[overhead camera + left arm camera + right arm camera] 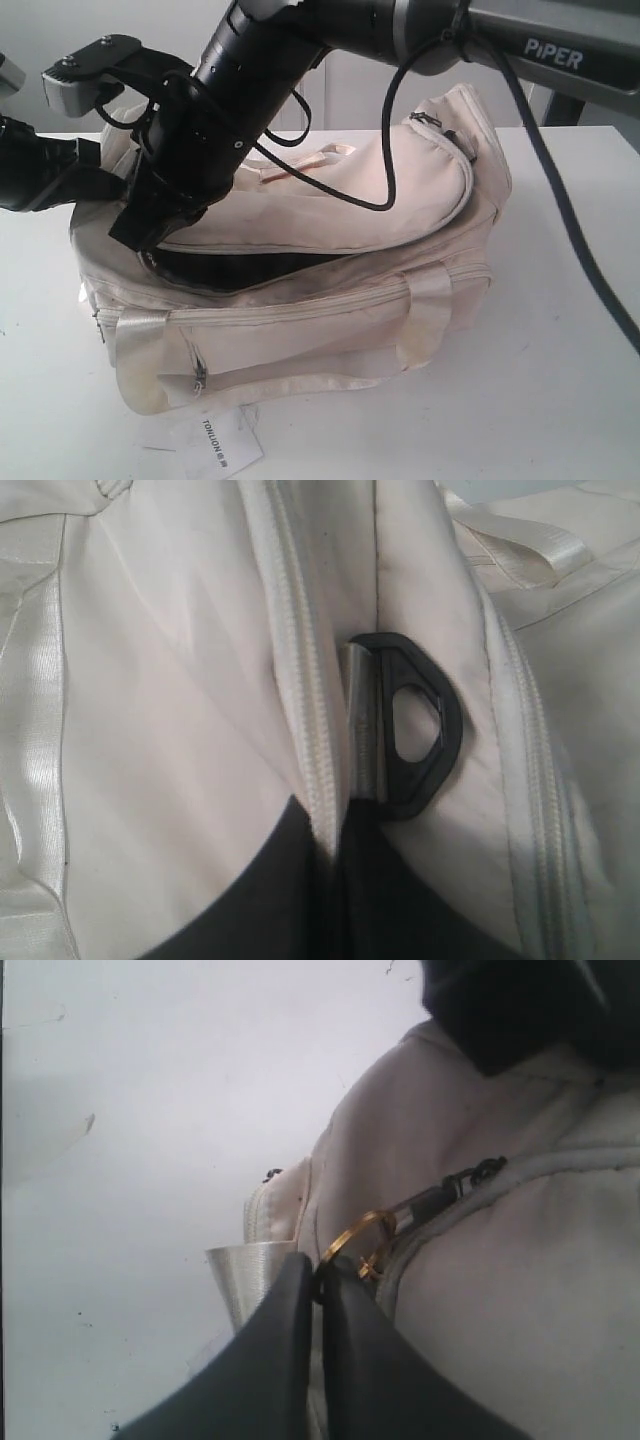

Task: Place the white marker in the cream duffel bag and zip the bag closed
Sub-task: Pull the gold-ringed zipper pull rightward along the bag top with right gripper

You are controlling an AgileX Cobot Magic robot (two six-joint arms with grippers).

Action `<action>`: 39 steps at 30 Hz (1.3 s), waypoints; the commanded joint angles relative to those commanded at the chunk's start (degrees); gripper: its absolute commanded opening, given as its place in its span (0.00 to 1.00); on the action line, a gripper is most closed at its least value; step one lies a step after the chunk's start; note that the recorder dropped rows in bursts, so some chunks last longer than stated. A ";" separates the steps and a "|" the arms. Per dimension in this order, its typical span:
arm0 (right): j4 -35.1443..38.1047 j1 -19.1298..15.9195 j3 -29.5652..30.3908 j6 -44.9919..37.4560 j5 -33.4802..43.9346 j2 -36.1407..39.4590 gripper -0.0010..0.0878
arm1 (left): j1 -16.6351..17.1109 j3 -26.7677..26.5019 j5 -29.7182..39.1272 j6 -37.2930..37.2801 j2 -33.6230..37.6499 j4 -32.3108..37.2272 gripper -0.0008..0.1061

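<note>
The cream duffel bag [330,330] lies on the white table, its curved top flap partly unzipped over a dark gap [250,268]. My right gripper [140,235] reaches across to the bag's left end. In the right wrist view, that gripper [320,1275] is shut on the gold ring [355,1232] of the zipper pull. In the left wrist view, my left gripper [335,825] is shut on the bag's fabric [180,680] at the zip edge, beside a black strap ring [420,730]. The white marker is out of view.
A white paper tag [215,445] with printed text lies on the table in front of the bag. The left arm [40,170] comes in from the left edge. A satin handle [140,350] hangs down the bag's front. The right arm's cable [560,200] crosses the right side.
</note>
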 joint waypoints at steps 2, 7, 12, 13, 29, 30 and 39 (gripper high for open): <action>0.19 0.00 0.00 -0.11 0.00 0.00 0.01 | 0.00 0.00 0.00 0.00 0.00 -0.33 0.01; -1.36 0.00 0.00 -0.78 0.00 0.69 0.01 | 0.00 0.00 0.37 -0.60 0.00 -0.34 0.09; -1.11 0.00 0.00 -0.83 -1.18 1.13 0.01 | 0.00 0.00 -0.51 -0.60 -0.22 -0.34 0.43; -1.11 0.00 0.00 -0.83 -2.15 1.11 0.01 | 0.00 0.00 -0.72 -0.60 -0.33 -0.34 0.48; -1.11 0.00 0.00 -3.10 -9.01 1.33 0.01 | 0.00 -2.07 6.19 1.46 -9.90 1.87 0.60; -1.11 0.00 0.00 -3.10 -9.01 1.33 0.01 | 0.00 -2.39 7.32 1.46 -9.60 1.87 0.59; -1.11 0.00 0.00 -3.10 -10.30 0.72 0.01 | -0.10 -6.67 13.23 1.33 -0.87 -0.50 0.59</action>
